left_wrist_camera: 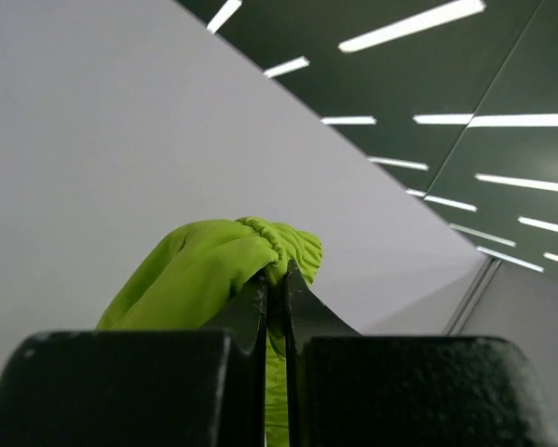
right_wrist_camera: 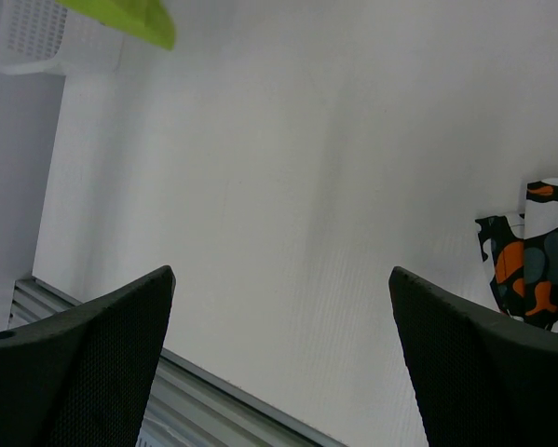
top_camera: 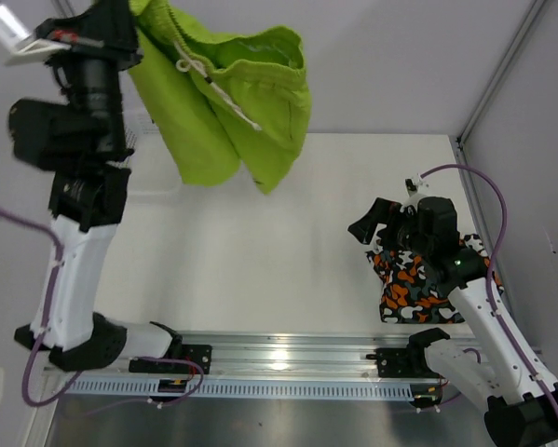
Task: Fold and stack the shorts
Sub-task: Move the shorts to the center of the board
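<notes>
The lime green shorts (top_camera: 232,93) hang in the air at the back left, held high above the table by the waistband, with a white drawstring dangling. My left gripper (top_camera: 131,35) is shut on them. In the left wrist view its tips (left_wrist_camera: 277,279) pinch the bunched green waistband (left_wrist_camera: 204,270). The camouflage shorts (top_camera: 418,284) lie folded on the table at the right. My right gripper (top_camera: 372,223) hovers by their far left corner, open and empty. In the right wrist view its jaws (right_wrist_camera: 280,275) stand wide over bare table, with the camouflage shorts (right_wrist_camera: 535,270) at the right edge.
A white mesh basket (right_wrist_camera: 46,42) stands at the back left of the table, under the hanging green cloth (right_wrist_camera: 129,19). A metal rail (top_camera: 279,358) runs along the near edge. Walls close in the table at the back and on the right.
</notes>
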Robot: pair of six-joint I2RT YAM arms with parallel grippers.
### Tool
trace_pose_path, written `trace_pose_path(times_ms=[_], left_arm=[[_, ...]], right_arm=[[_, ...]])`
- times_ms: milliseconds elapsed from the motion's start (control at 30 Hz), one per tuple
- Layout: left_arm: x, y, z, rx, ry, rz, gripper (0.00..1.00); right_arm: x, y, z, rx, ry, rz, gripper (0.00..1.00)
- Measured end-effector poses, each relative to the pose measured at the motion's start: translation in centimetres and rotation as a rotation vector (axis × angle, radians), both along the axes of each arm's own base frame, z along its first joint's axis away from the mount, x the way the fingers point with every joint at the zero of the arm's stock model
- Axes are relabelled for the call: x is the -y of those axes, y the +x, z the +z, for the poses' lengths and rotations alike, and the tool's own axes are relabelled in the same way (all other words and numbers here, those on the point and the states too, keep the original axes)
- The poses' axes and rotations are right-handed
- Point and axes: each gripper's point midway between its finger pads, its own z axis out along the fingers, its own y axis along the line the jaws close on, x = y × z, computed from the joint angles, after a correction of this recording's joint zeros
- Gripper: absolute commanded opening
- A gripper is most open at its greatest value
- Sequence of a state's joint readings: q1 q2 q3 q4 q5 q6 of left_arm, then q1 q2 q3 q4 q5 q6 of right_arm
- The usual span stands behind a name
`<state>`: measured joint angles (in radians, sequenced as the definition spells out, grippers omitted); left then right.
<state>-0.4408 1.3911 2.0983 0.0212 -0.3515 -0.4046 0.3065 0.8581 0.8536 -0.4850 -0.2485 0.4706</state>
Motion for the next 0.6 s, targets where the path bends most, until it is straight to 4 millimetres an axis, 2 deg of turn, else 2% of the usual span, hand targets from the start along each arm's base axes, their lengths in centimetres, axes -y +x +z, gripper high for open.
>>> trace_pose_path(times_ms=[133, 300, 367, 433, 600], left_arm=[[-3.8, -7.0, 1.9, 0.117, -0.073, 0.026, 0.00], [-6.9, -12.8, 0.9, 0.191, -0.138, 0.026, 0.00], [-7.6, -14.2, -0.3, 0.198, -0.159, 0.020, 0.00], [-7.9, -14.7, -1.7, 0.187, -0.167, 0.013, 0.00], [-7.4, -13.8, -3.9, 0.143, -0.178, -0.012, 0.00]], right_arm=[[0.2, -0.2, 0.2, 0.001, -0.003, -0.005, 0.99], [0.2, -0.3, 0.3, 0.002, -0.003, -0.008, 0.99], [0.2, -0.3, 0.3, 0.004, -0.002, -0.008, 0.99], [0.2, -0.3, 0.4, 0.003, 0.000, -0.009, 0.99], [0.2, -0.3, 0.4, 0.002, 0.003, -0.010, 0.99]])
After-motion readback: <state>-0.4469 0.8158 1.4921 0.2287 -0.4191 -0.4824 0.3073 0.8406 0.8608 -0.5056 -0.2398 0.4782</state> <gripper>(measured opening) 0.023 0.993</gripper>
